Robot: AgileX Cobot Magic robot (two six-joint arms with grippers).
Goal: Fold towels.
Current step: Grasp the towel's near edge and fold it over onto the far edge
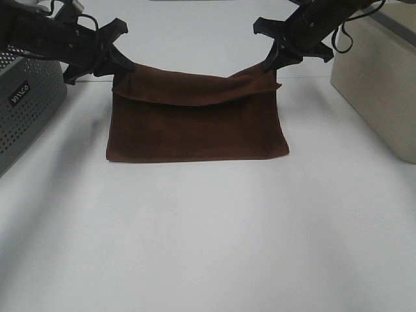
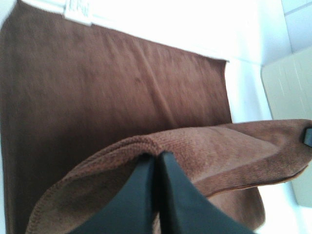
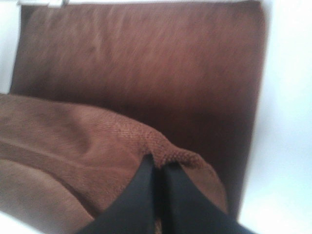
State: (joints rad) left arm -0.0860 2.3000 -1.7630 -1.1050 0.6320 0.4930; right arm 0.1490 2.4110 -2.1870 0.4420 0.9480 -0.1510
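Note:
A dark reddish-brown towel (image 1: 195,127) lies on the white table, its far edge lifted off the surface and sagging in the middle. My left gripper (image 1: 119,70) is shut on the towel's far left corner, and my right gripper (image 1: 272,63) is shut on the far right corner. In the left wrist view the black fingers (image 2: 170,200) pinch a fold of towel (image 2: 112,107), with a white tag (image 2: 78,10) at the flat part's edge. In the right wrist view the fingers (image 3: 146,195) clamp a corner of towel (image 3: 146,58).
A grey perforated basket (image 1: 26,107) stands at the left edge of the table. A beige box (image 1: 380,78) sits at the right. The white table (image 1: 208,234) stretches toward the front.

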